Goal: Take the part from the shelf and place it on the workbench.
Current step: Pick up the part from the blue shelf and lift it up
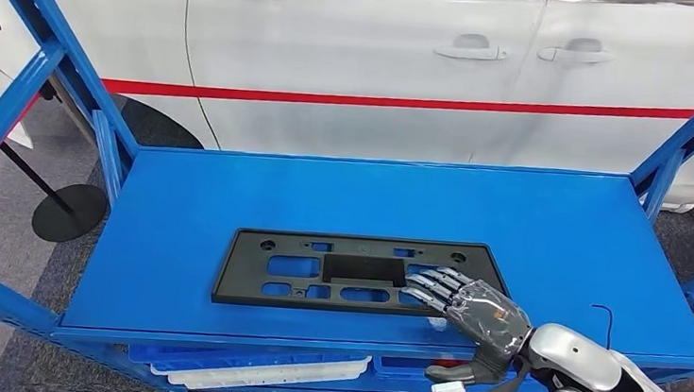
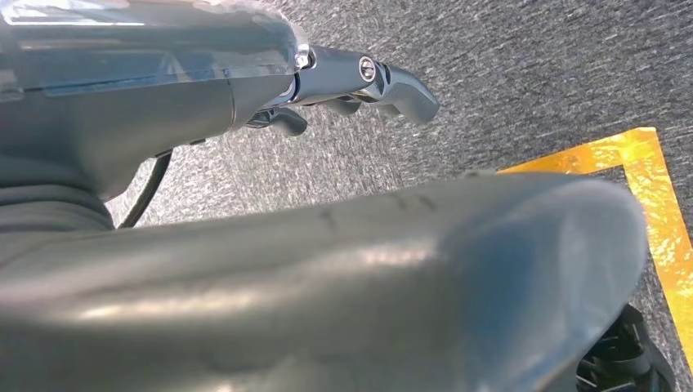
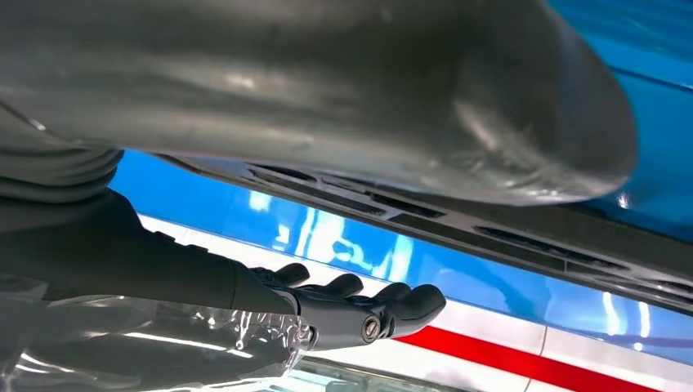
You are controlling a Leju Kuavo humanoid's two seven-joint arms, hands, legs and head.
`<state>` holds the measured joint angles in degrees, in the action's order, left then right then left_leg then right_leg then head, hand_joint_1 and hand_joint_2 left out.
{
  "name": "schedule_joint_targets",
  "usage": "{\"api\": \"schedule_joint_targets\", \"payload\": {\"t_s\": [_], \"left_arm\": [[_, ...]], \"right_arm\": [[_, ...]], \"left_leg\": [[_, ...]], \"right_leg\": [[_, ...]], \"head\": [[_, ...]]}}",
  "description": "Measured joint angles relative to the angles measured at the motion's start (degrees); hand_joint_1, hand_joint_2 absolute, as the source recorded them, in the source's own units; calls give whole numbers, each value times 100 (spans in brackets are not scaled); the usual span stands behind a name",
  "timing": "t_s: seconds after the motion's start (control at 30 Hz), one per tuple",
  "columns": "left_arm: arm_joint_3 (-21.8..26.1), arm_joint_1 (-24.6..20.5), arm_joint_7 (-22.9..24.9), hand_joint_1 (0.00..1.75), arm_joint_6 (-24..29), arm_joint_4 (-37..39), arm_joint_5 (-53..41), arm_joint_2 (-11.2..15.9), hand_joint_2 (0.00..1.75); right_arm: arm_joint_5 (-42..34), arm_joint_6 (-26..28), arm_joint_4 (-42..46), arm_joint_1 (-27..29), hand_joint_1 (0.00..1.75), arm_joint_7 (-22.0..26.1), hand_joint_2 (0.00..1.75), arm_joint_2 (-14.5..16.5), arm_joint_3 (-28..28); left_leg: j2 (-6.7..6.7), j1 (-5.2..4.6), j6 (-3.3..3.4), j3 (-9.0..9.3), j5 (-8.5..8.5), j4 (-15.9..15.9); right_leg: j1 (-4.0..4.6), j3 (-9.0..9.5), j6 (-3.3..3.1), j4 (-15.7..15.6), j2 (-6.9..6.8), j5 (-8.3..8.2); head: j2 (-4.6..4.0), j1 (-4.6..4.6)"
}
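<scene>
Black plastic part (image 1: 361, 273) lies flat on the blue shelf (image 1: 229, 195) top, near the front edge, roughly centred. Right hand (image 1: 471, 306) rests over the part's right end, fingers (image 1: 435, 284) extended and slightly spread on top of it, thumb (image 1: 470, 368) down below the shelf edge; can't tell if it's actually gripping. Left hand (image 2: 359, 82) hangs over grey carpet (image 2: 507, 73) by yellow floor tape (image 2: 654, 212), fingers nearly straight, holding nothing. White car (image 1: 412, 59) with red stripe sits behind the shelf.

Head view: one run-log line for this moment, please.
stage: reach | black plastic bracket flat on blue shelf | right hand fingers over bracket's right end, not lifted | left hand hanging over grey carpet, holds nothing
</scene>
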<state>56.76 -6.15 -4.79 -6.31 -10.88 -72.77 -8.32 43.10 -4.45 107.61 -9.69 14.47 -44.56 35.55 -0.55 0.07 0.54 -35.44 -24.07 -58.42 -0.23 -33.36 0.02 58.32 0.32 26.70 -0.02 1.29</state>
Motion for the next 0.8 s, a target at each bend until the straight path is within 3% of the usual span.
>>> {"api": "schedule_joint_targets", "payload": {"t_s": [0.27, 0.4, 0.67, 0.8], "left_arm": [[-2, -83, 58, 0, -3, 0, -72, -35, 0], [-2, -129, 89, 0, -2, 0, -74, -52, 0], [0, -199, 134, 0, 17, 0, -75, -105, 0], [0, -229, 158, 0, 27, 0, -80, -127, 0]], "right_arm": [[676, 278, 44, 471, 0, -8, 0, 261, -220], [923, 406, -126, 556, 0, 55, 175, 617, -233], [958, 431, -1042, 39, 0, 278, 175, 1483, -38], [988, 729, -1669, -451, 0, 467, 175, 1947, 159]], "left_leg": [[1, 0, 2, 8, 0, 0], [2, 0, 2, 9, -1, 0], [6, 0, 1, 15, 1, 1], [9, 0, -1, 21, 3, 2]], "right_leg": [[-3, 12, 4, 0, -7, 5], [-2, 14, 3, 0, -4, 5], [0, 20, 3, 2, -2, 5], [1, 25, 3, 4, 4, 4]], "head": [[0, 0], [0, 0], [0, 0], [0, 0]]}}
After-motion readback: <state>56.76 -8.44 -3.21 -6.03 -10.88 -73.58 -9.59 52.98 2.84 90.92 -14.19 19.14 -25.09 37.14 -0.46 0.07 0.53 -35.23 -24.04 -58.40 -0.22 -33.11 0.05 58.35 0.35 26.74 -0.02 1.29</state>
